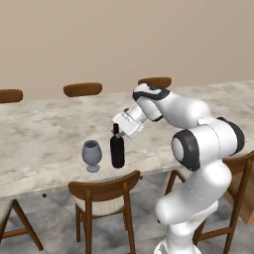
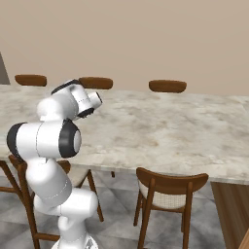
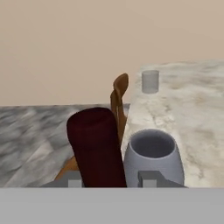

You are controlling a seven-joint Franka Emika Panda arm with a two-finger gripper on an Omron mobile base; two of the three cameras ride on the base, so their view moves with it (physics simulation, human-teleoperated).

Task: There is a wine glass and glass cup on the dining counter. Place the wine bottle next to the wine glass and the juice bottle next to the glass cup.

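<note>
Dark wine bottle (image 1: 117, 151) upright beside wine glass (image 1: 92, 155), hand (image 1: 118, 130) clamping neck

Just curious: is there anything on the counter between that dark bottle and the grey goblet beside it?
No. In the left base view only bare dining counter separates the wine bottle from the wine glass.

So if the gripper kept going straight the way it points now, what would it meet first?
The gripper is shut on the wine bottle; just past that the wine glass likely comes first, though depth is unclear.
</note>
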